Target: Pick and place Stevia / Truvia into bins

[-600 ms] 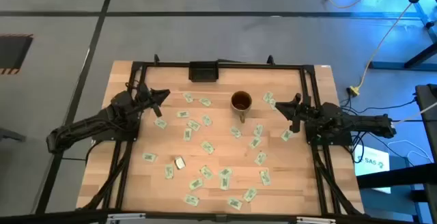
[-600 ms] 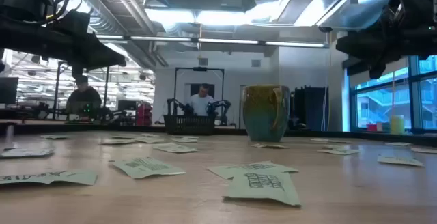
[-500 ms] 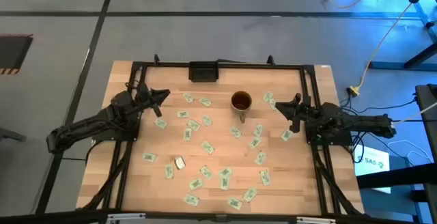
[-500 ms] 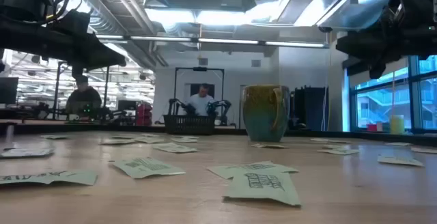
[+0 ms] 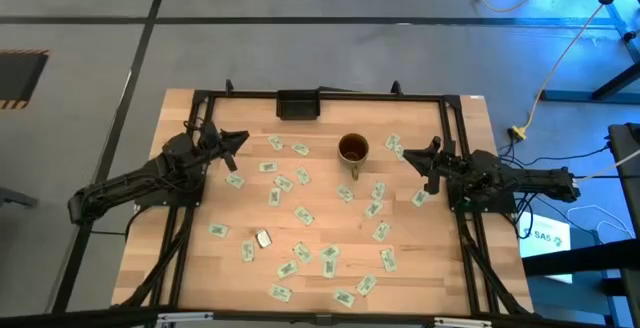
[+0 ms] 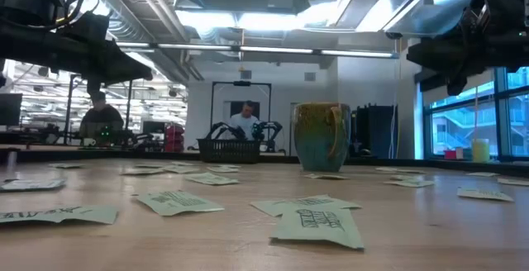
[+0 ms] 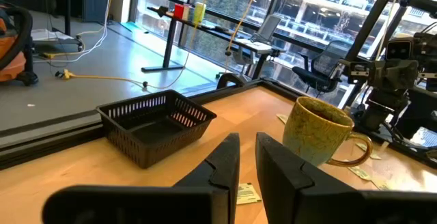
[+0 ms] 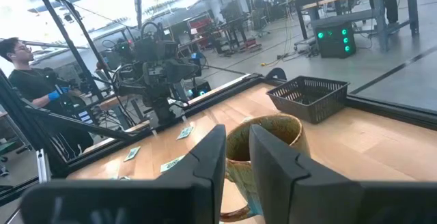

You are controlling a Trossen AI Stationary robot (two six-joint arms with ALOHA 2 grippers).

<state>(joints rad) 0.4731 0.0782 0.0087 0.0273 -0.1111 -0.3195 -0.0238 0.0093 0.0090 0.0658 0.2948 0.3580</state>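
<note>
Many white-and-green sachets [image 5: 305, 216] lie flat and scattered over the wooden table, some close up in the low view [image 6: 318, 224]. The brown-gold mug [image 5: 352, 149] stands upright at the table's far middle [image 6: 322, 136]. The black tray [image 5: 297, 104] sits at the far edge [image 7: 153, 125]. My left gripper [image 5: 240, 140] hovers above the table's far left, slightly open and empty, with fingers pointing toward the mug [image 7: 317, 132]. My right gripper [image 5: 408, 155] hovers right of the mug [image 8: 263, 149], also slightly open and empty.
A small whitish object [image 5: 263, 238] lies among the sachets left of centre. A black frame [image 5: 452, 108] rims the table. Bare wood shows along the table's left near part [image 5: 160, 258]. People stand in the room beyond the table [image 6: 245, 121], [image 8: 24, 80].
</note>
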